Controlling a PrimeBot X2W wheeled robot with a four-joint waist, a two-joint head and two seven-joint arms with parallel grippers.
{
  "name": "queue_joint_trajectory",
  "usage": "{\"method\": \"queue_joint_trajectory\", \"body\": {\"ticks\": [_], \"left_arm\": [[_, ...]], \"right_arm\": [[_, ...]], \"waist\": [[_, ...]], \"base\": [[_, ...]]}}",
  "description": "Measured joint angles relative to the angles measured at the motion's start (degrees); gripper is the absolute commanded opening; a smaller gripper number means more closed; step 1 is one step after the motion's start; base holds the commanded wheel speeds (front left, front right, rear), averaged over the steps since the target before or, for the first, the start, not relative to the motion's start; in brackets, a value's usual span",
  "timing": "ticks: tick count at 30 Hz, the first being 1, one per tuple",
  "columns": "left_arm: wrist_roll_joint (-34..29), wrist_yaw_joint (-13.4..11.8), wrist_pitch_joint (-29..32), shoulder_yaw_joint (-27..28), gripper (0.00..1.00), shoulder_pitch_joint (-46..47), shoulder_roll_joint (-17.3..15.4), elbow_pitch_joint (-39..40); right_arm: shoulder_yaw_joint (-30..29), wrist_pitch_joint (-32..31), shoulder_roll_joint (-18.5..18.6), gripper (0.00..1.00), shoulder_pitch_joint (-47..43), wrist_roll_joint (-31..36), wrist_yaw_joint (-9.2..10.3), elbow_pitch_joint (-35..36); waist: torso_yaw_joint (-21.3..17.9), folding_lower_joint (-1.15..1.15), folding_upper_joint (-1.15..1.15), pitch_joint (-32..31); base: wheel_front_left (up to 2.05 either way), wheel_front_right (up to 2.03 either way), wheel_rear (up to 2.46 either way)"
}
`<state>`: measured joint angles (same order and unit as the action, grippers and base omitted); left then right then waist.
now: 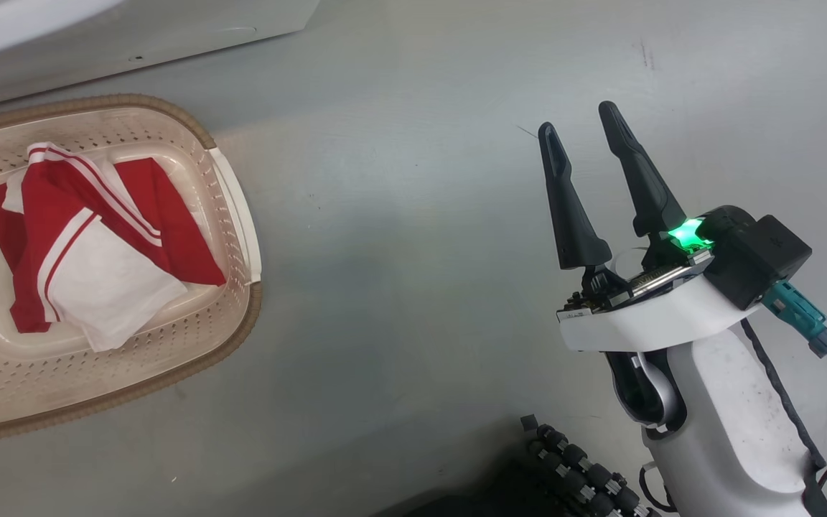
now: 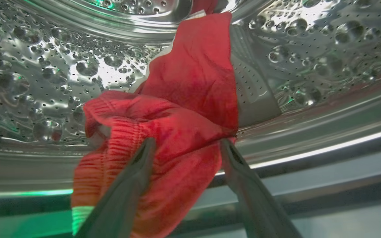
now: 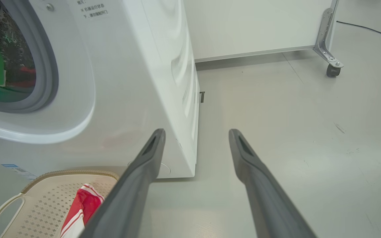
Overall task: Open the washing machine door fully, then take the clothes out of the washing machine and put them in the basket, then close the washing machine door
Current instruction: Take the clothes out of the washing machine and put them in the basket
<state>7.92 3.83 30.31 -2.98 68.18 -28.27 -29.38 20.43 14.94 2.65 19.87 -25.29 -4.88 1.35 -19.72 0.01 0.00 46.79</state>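
Inside the washing machine's steel drum (image 2: 45, 66) lies a red garment (image 2: 190, 86) of the clothes. My left gripper (image 2: 187, 145) is open, with a bunched fold of the garment between its two fingers. The white washing machine (image 3: 127, 82) shows its round opening and grey gasket (image 3: 50, 66). The cream basket (image 1: 237, 215) sits on the floor before it and holds red and white clothes (image 1: 97, 244). My right gripper (image 1: 578, 118) hangs open and empty over bare floor to the right of the basket. The washing machine door is out of view.
A white panel on a metal foot with a caster (image 3: 334, 67) stands behind the machine, with a cable (image 3: 369, 29) on the floor near it. Grey floor (image 1: 399, 251) spreads between the basket and my right arm. Black rollers of my base (image 1: 578, 467) lie at the bottom.
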Motion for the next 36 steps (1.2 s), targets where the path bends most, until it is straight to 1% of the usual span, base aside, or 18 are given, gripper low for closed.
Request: {"method": "queue_joint_trajectory", "body": {"ticks": [5, 6, 7, 8, 9, 10, 18, 22, 28, 29, 36], "left_arm": [[-0.6, 0.0, 2.3, -0.9, 1.00, 0.6, -0.5, -1.2], [-0.6, 0.0, 3.0, -1.0, 0.94, 0.9, -0.5, -1.3], [-0.7, 0.0, 3.5, -1.1, 0.64, 1.2, -0.6, -1.4], [-0.7, 0.0, 4.0, -1.2, 0.44, 1.3, -0.6, -1.5], [-0.7, 0.0, 4.3, -1.2, 0.02, 1.5, -0.6, -1.5], [-0.7, 0.1, 4.5, -1.3, 0.00, 1.6, -0.6, -1.6], [-0.7, 0.5, 5.2, -1.6, 0.00, 2.4, -0.4, -1.7], [-0.4, 0.5, 3.6, -1.6, 0.00, 2.7, 0.1, -1.2], [0.2, 0.4, -0.1, -0.8, 0.00, 2.9, 0.7, 0.2], [0.7, 0.2, -1.8, -0.3, 0.00, 2.9, 1.1, 0.5], [1.8, -0.7, -8.7, 1.0, 0.00, 2.1, 4.0, 2.2]], "right_arm": [[0.0, 0.0, 0.0, 1.00, 0.3, 0.0, 0.01, -0.1], [0.0, 0.0, 0.0, 1.00, 0.5, 0.0, 0.01, -0.1], [0.0, 0.0, 0.0, 1.00, 0.7, 0.0, 0.01, -0.1], [0.0, 0.0, 0.0, 1.00, 0.9, 0.0, 0.01, -0.1], [0.0, 0.0, 0.0, 1.00, 1.0, -0.1, 0.01, -0.1], [0.0, 0.0, 0.0, 1.00, 1.0, -0.3, 0.01, -0.1], [0.0, 0.0, 0.0, 1.00, 1.1, -0.4, 0.01, -0.1], [-0.1, 0.0, 0.0, 1.00, 1.4, -0.2, 0.01, -0.2], [-0.3, 0.0, 0.0, 1.00, 2.2, 0.2, 0.01, -0.3], [-0.4, 0.0, 0.0, 1.00, 2.3, 0.3, 0.01, -0.3], [-1.4, 0.0, 0.0, 1.00, 2.3, 1.3, 0.01, -0.5]], "waist": [[-0.1, 0.00, 0.00, 0.1], [-0.1, 0.00, 0.00, 0.1], [-0.1, 0.00, 0.00, 0.1], [-0.1, 0.00, 0.00, 0.1], [-0.1, 0.00, 0.00, 0.2], [-0.1, 0.00, 0.00, 0.2], [0.1, 0.00, 0.00, 0.3], [0.4, -0.01, 0.00, 0.3], [1.0, 0.00, 0.00, 0.3], [1.2, 0.00, 0.00, 0.2], [2.3, 0.00, 0.00, -0.4]], "base": [[0.00, 0.00, 0.00], [0.00, 0.00, 0.00], [0.00, 0.00, 0.00], [0.00, 0.00, 0.00], [0.00, 0.00, 0.00], [0.00, 0.00, 0.00], [0.00, 0.00, 0.00], [0.00, 0.00, 0.00], [0.00, 0.00, 0.00], [0.00, 0.00, 0.00], [0.00, 0.00, 0.00]]}}
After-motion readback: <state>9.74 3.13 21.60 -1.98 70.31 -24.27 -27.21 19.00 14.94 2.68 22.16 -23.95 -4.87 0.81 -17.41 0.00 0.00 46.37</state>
